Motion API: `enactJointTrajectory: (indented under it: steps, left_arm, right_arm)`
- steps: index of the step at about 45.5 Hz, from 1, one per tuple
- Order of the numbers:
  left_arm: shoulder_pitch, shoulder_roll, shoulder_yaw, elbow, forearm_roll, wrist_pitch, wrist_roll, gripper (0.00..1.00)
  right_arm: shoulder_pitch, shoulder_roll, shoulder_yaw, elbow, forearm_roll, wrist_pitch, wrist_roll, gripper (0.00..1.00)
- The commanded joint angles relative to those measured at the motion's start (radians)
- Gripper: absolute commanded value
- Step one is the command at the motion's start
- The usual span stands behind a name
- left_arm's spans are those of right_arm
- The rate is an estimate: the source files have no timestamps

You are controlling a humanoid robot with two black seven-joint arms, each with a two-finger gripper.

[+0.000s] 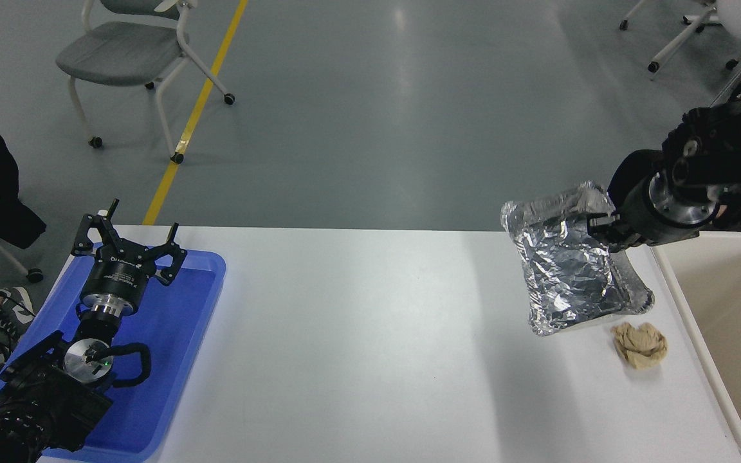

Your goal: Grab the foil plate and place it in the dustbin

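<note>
Above table, right end effector (602,226) gripping foil plate (570,270)
</note>
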Motion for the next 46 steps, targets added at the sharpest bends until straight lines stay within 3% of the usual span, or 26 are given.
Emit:
enactJointTrajectory:
  steps: [1, 26, 37, 46]
  left_arm:
    - [0.001, 0.001, 0.000, 0.000, -0.001, 0.000, 0.000, 1.00]
    - [0.001, 0.003, 0.000, 0.000, -0.001, 0.000, -0.002, 1.00]
    - [0.001, 0.003, 0.000, 0.000, -0.001, 0.000, -0.003, 1.00]
    - [0.001, 0.001, 0.000, 0.003, -0.001, 0.000, -0.003, 1.00]
  right_arm:
    - [0.115, 0.001, -0.047, 0.043, 0.002, 0.040, 0.009, 0.00]
    - [0.146, -0.012, -0.152, 0.035, -0.061, 0.055, 0.007, 0.00]
    - [0.129, -0.140, -0.226, 0.015, -0.213, 0.054, 0.009, 0.00]
    - [0.008, -0.308, -0.214, -0.175, -0.362, 0.055, 0.010, 0.00]
